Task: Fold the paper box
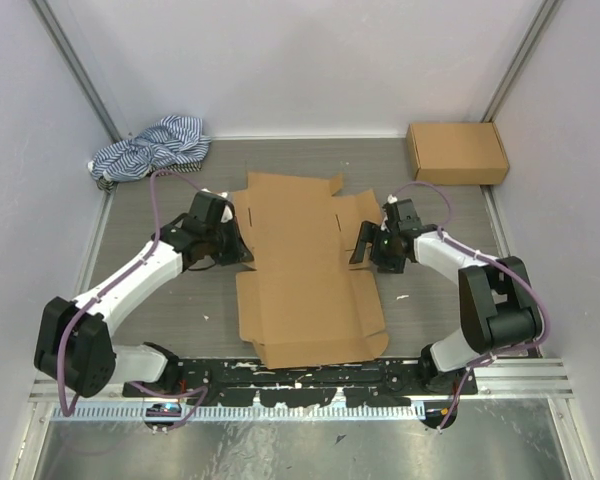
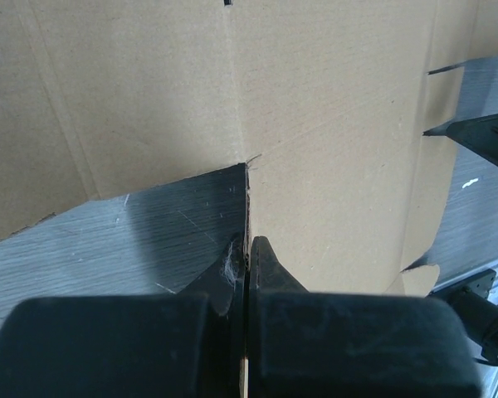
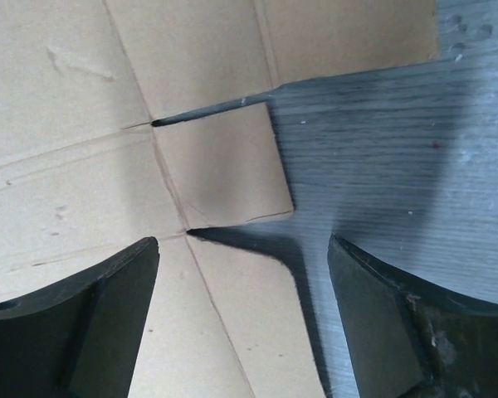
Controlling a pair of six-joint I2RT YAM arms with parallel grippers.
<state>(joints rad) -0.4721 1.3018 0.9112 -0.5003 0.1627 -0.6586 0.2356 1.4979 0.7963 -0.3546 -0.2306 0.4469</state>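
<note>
The paper box [image 1: 305, 270] lies unfolded and flat in the middle of the table, a brown die-cut sheet with flaps and slots. My left gripper [image 1: 238, 247] is at the sheet's left edge. In the left wrist view it [image 2: 247, 245] is shut on that edge, with a thin strip of the paper box [image 2: 332, 149] pinched between the fingers. My right gripper [image 1: 364, 245] is at the sheet's right side. In the right wrist view it [image 3: 242, 240] stands open, its jaws wide on either side of a side flap's edge of the paper box [image 3: 83, 191], touching nothing.
A second, folded brown box [image 1: 457, 152] sits at the back right corner. A blue-and-white striped cloth [image 1: 150, 148] is bunched at the back left. Walls close in both sides, and a metal rail [image 1: 520, 385] runs along the near edge.
</note>
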